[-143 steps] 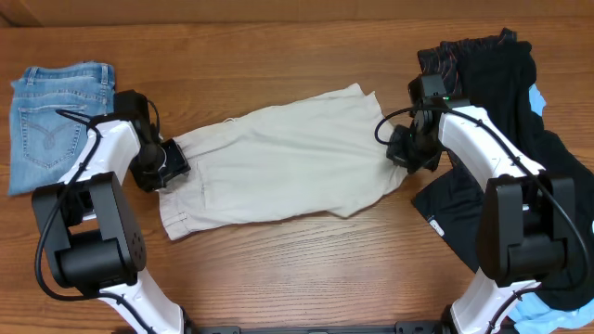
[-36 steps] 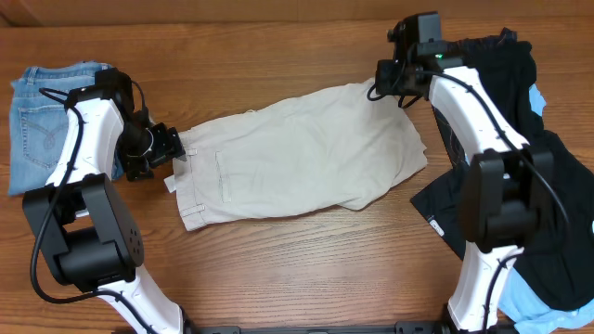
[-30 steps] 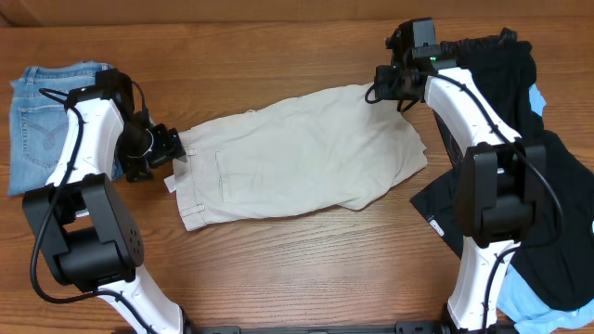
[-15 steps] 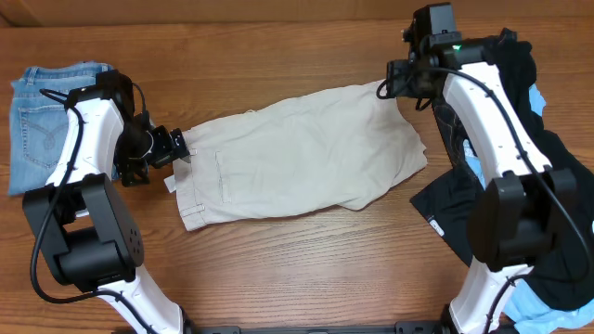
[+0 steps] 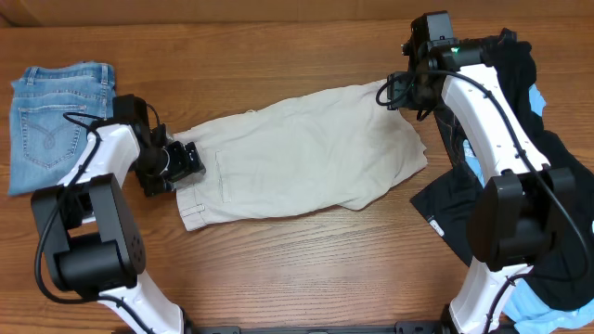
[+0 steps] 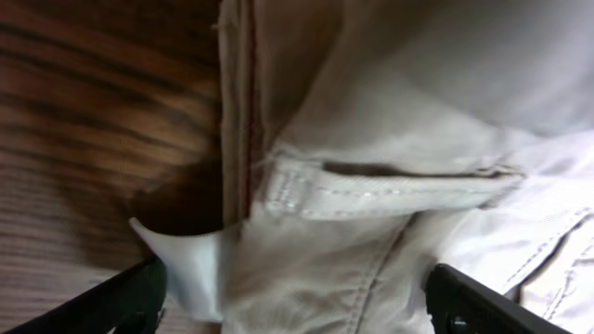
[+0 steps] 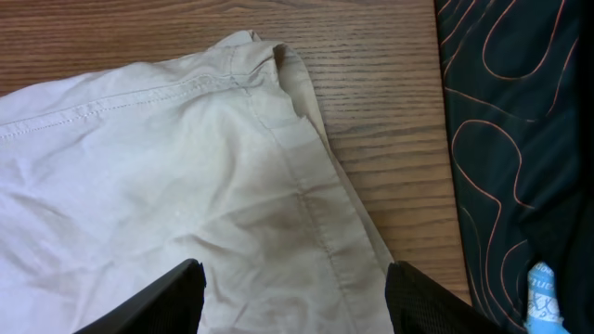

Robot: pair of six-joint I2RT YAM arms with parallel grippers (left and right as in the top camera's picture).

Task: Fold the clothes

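The left gripper (image 6: 297, 301) has its jaws spread wide, one fingertip on either side of the shorts' (image 5: 306, 158) waistband, and nothing is pinched between them. A belt loop (image 6: 390, 190) lies flat just ahead of it. A small white flap (image 6: 190, 269), maybe a label or pocket lining, sticks out from the waistband's edge near one fingertip.

The right gripper (image 7: 292, 288) is likewise parted and empty. It hangs over the far hem corner of the shorts, where the seam curls a little.

The shorts lie flat, already folded in half lengthwise, on the wooden table (image 5: 278, 269), with the waistband toward the left arm and the leg hems toward the right arm. Past the waistband end sit the folded blue jeans (image 5: 51, 121). Past the hem end, just beside that corner, is a heap of dark clothing topped by a black garment with orange line patterning (image 7: 520, 139).

As I see it, the worry is a shallow bite. If the left jaws close where they are, they might catch only the belt loop or the white flap, and a single layer would lift while the rest stays down. On the right, the curled hem could slip out of the grip, or a fingertip drifting away from the shorts could snag the patterned garment. If one end rises before the other, the fold will go crooked.
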